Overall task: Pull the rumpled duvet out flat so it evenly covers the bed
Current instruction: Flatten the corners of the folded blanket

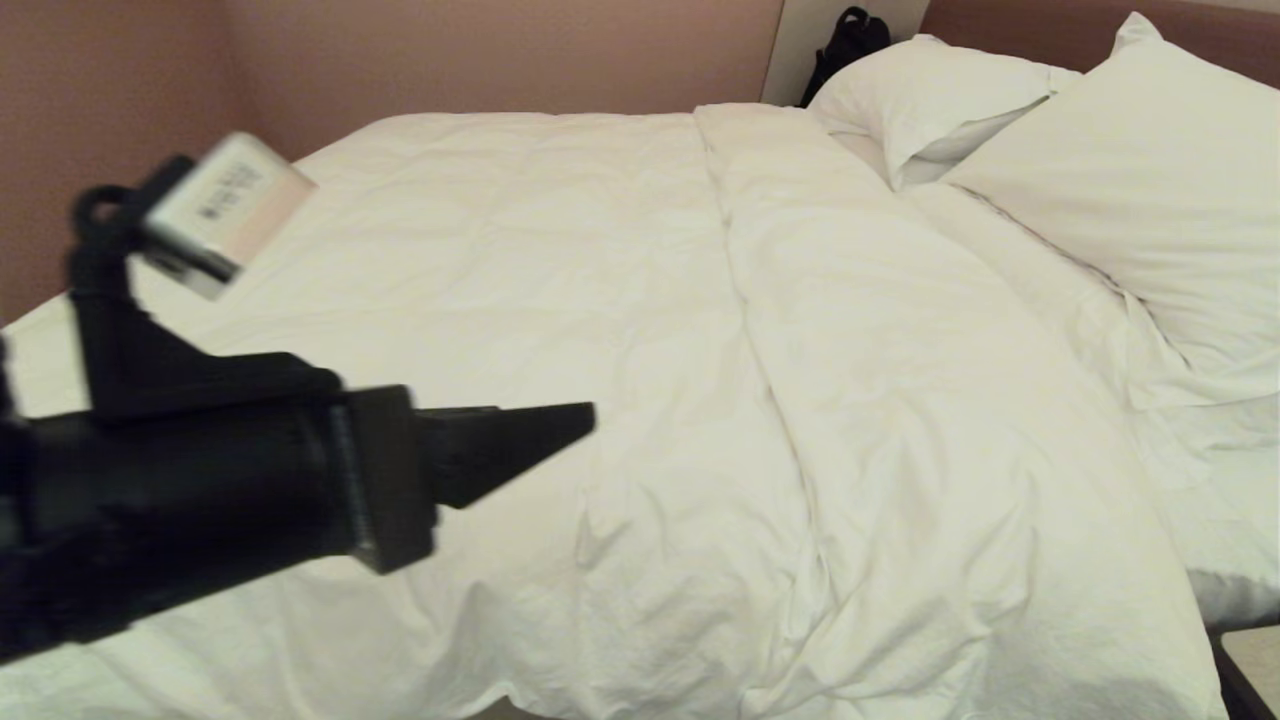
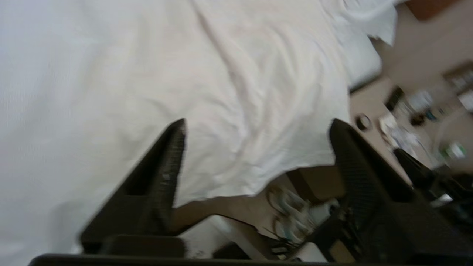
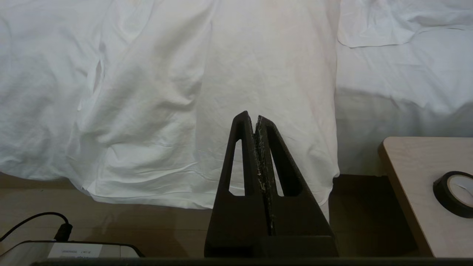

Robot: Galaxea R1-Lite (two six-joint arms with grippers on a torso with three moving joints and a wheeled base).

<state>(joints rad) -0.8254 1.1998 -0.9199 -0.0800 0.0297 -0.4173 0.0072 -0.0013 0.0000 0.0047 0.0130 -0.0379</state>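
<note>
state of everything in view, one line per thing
duvet: spread over the bed, wrinkled, with a long ridge down it
pillows: leaning at the head end, uncovered
left gripper: open, empty, above the duvet
right gripper: shut, empty, near the bed's edge
tape roll: lying flat on the side table

The duvet (image 1: pixel 620 330) lies on the bed (image 1: pixel 1215 575), left of the pillows (image 1: pixel 1130 170).

Looks like a hotel-type bedroom: big bed (image 1: pixel 1230 590) with white duvet (image 1: pixel 640 330), 2 plump pillows (image 1: pixel 1150 200) at 2 o'clock, plain pinkish-brown walls (image 1: pixel 450 55).
</note>
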